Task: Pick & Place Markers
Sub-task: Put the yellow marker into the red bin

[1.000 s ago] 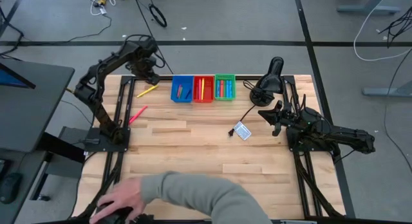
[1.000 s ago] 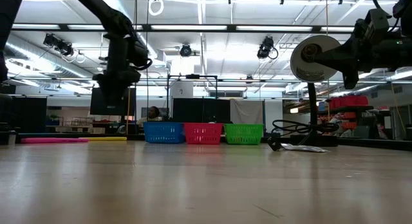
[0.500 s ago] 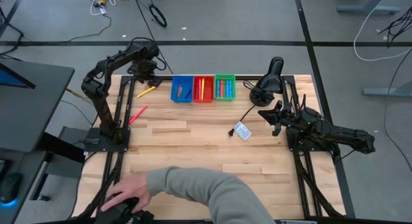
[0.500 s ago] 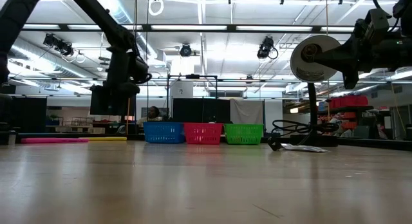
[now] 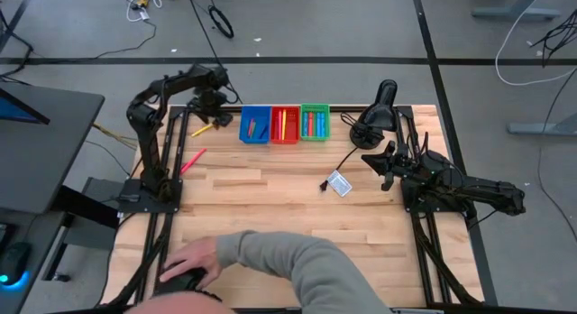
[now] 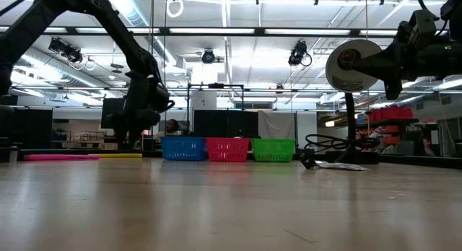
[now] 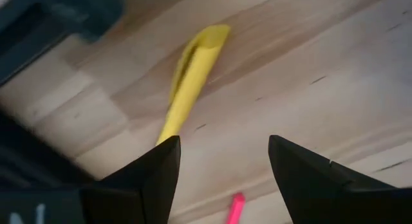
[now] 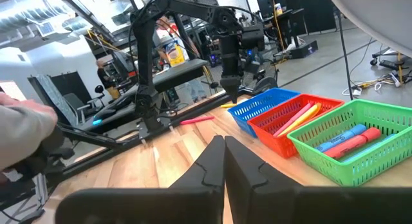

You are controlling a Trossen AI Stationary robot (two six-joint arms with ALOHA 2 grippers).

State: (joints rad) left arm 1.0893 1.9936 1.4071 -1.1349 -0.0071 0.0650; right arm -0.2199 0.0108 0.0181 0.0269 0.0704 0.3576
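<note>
The left gripper (image 5: 209,109) is held with jaws spread directly above the yellow marker (image 7: 191,74), which lies on the table (image 5: 270,206) untouched beside the blue bin (image 5: 254,124). A pink marker (image 5: 193,160) lies nearer the left edge. The red bin (image 5: 285,124) and green bin (image 5: 315,123) hold more markers. At the right, the right gripper (image 5: 380,164) is seen clenched, holding nothing.

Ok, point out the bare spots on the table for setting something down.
Free: the wood between the bins and the person's sleeve, left of the card. Crowded: the far-left corner, where the left gripper hovers over the yellow marker, pink marker nearby.
</note>
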